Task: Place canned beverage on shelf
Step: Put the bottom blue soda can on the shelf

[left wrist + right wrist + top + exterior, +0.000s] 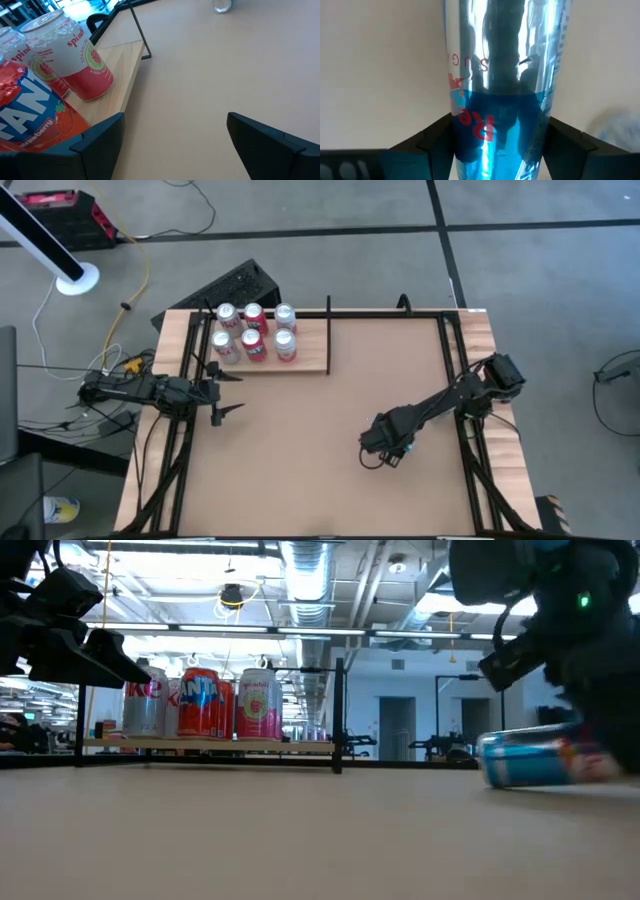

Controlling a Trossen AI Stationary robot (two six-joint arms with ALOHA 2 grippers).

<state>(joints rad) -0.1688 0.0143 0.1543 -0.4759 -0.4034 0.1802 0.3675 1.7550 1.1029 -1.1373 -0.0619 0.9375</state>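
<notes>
Grey concrete floor (540, 290), ceiling ducts (310, 570) overhead

Six shelf cans (254, 332); one blue can (535, 757).

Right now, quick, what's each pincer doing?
Left pincer: open, empty, beside the shelf.
Right pincer: fingers either side of the blue can lying on the table; it's gripped.

Can: slim blue-and-silver beverage can (535, 758) with red lettering, lying on its side, well apart from the shelf | Shelf: pale wood plank (310, 345) with thin black upright at one end, carrying six upright cans (254, 332)
</notes>
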